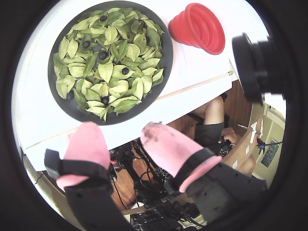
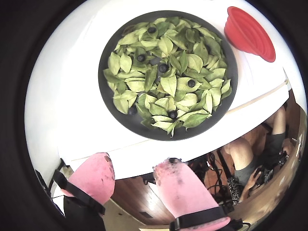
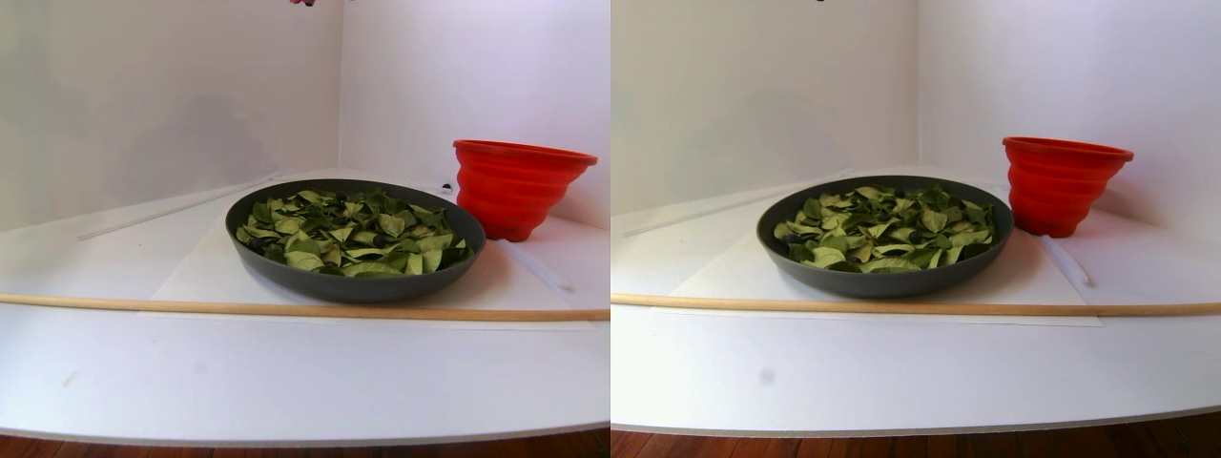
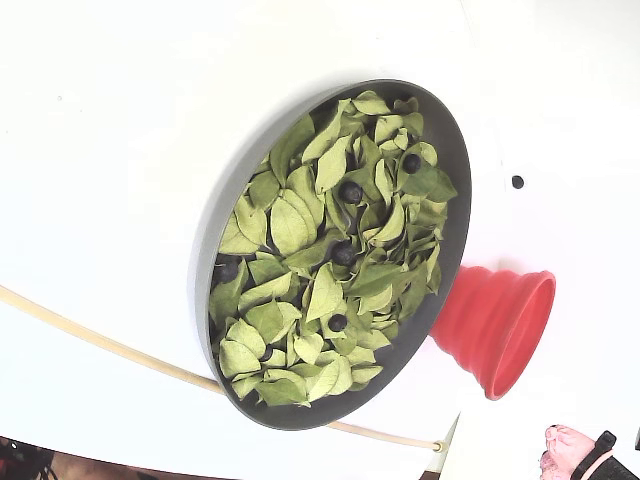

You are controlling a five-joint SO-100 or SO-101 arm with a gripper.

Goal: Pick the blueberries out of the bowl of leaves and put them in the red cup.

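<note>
The end effector (image 1: 122, 139) is wide open and empty, up high. The blueberries (image 1: 102, 55) sit among the leaves (image 1: 106, 72) in the bowl (image 1: 57, 103), ahead and below, well apart from it.

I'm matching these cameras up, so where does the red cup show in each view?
A wrist view: red cup, upper right.
Another wrist view: top right.
Stereo pair view: right of the bowl in both halves.
Fixed view: lower right.
Shared landmark: the bowl, always beside it.
</note>
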